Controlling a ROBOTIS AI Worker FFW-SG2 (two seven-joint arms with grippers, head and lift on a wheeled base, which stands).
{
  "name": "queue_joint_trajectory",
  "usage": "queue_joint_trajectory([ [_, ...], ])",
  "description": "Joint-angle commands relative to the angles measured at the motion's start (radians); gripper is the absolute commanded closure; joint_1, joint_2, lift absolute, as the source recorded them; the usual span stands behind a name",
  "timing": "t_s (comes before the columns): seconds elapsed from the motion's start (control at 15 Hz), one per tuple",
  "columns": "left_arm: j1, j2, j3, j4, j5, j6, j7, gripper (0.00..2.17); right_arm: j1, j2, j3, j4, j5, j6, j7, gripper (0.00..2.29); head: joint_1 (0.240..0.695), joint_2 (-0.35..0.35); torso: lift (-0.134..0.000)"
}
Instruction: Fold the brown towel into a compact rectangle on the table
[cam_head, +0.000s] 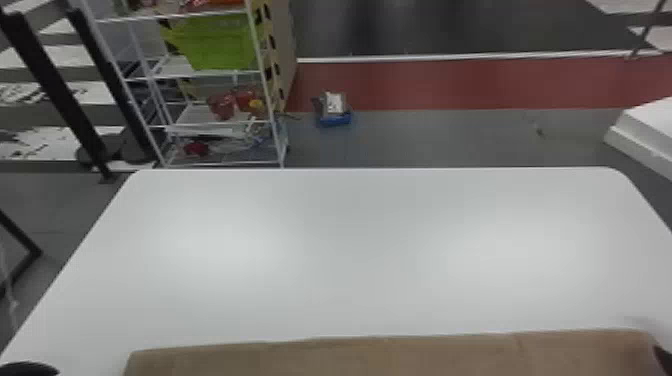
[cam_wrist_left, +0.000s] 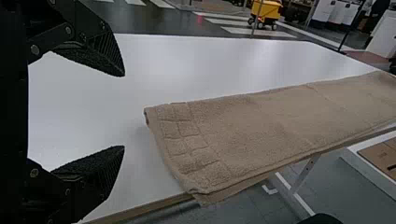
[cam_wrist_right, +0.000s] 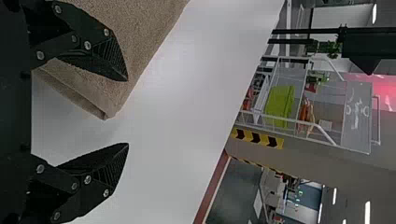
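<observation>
While towel (cam_wrist_left: 271, 126) on table (cam_head: 350, 250), shelves (cam_head: 190, 116) beyond.

The white bench (cam_head: 350, 240) has rounded far corners at 11 and 1 o'clock. The brown towel (cam_head: 380, 357) lies on it in a long folded strip at 6 o'clock, its near side jutting past the bench's edge.

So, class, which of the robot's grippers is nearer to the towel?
Right: the right gripper is at the towel's right end, one finger overlapping it in view; the left gripper stands farther off, beyond the left end.
</observation>
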Motion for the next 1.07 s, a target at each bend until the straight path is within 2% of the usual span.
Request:
queue_joint_trajectory([
  [0.0,-0.001,0.0,0.0,-0.001,0.0,-0.002,-0.011,0.4,-0.002,0.0,-0.002,0.0,0.0,0.001,0.0,0.46,0.695,0.098,-0.123],
  [0.73,-0.001,-0.002,0.0,0.001,0.006,-0.002,-0.011,0.4,-0.003,0.002,0.003,0.0,0.0,0.001,0.0,0.46,0.695,0.099,-0.123],
  [0.8,-0.001,-0.005,0.001,0.001,0.02,-0.002,-0.011,0.4,-0.003,0.002,0.001,0.0,0.0,0.001,0.0,0.46,0.695,0.099,-0.123],
  [0.93,0.01,-0.008,-0.002,-0.003,0.136,0.028,-0.011,0.4,-0.003,0.005,0.003,0.003,0.003,-0.002,0.0,0.46,0.695,0.099,-0.123],
  [1.0,0.019,-0.012,-0.005,-0.019,0.182,0.144,-0.011,0.4,-0.003,0.008,0.004,0.002,0.008,-0.002,0.0,0.46,0.695,0.1,-0.123],
])
